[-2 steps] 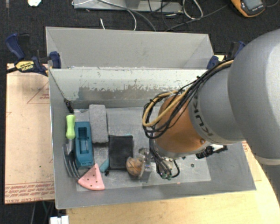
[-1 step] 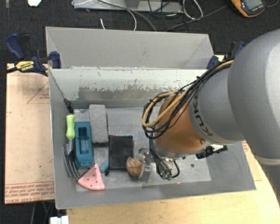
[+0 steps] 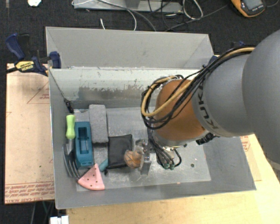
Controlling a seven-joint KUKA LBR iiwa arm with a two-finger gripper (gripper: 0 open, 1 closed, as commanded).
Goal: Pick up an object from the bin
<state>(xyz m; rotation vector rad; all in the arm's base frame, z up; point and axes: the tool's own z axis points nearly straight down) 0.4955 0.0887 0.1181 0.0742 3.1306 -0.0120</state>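
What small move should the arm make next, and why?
Probably nudge the pincer over the brown lump before any lift. It sits low, right beside that lump, which lies against the black pad, and I cannot tell that it has a hold.

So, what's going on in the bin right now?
The arm's gripper is low in the middle of the grey bin, right beside a small brown rounded thing lying against a black flat pad. Whether it grips anything, I cannot tell. A grey foam block, teal tool, yellow-green stick and pink triangular piece lie to the left, apart from it.
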